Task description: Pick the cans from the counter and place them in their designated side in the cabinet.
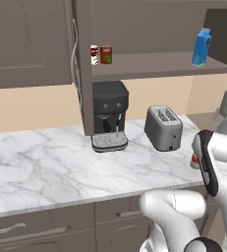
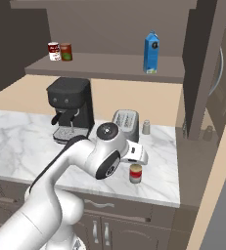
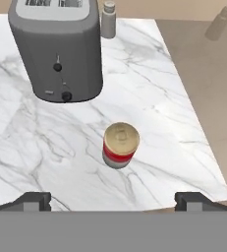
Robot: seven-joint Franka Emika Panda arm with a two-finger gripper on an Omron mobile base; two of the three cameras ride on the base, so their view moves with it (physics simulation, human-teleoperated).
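One can stands mid-frame between the wide-open gripper tips near the counter edge; an off-centre descent could topple it.

I get flat, even rendered light, bright on the marble bench, no glare. The toaster throws no visible shadow just in front of itself. Everything is sharp, slightly pixelated; the cabinet interior above the toaster reads dim.
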